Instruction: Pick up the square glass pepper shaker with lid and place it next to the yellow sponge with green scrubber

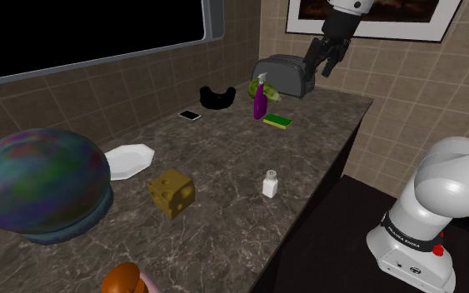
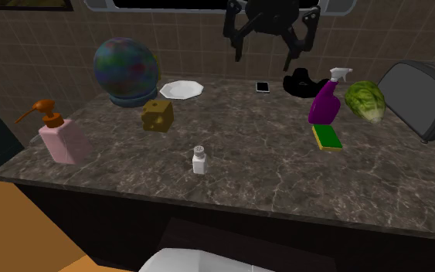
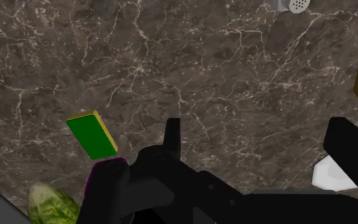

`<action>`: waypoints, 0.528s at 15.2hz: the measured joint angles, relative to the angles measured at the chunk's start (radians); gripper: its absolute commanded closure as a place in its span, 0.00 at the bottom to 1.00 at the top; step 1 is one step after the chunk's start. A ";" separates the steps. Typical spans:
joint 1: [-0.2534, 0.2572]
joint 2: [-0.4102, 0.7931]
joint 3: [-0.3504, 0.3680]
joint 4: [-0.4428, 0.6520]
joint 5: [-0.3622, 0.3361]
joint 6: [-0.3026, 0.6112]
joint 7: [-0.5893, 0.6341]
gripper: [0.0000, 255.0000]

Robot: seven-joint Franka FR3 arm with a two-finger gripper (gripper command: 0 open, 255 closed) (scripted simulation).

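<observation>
The pepper shaker is a small white square bottle with a grey perforated lid, standing upright near the counter's front edge, and its lid shows far ahead of the fingers. The yellow sponge with green scrubber lies flat beside a purple spray bottle. My gripper hangs high above the counter's far end, open, with nothing between its fingers. It is far from the shaker and closer to the sponge.
Around the sponge stand the purple spray bottle, a lettuce and a grey toaster. A cheese block, white plate, phone, black bowl, multicoloured globe and pink soap dispenser sit on the dark marble counter.
</observation>
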 measured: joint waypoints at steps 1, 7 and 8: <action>0.000 0.000 0.000 0.000 0.000 0.000 0.000 0.00; 0.021 -0.025 0.057 -0.158 0.041 0.140 0.049 0.00; 0.027 -0.030 0.068 -0.193 0.050 0.173 0.057 0.00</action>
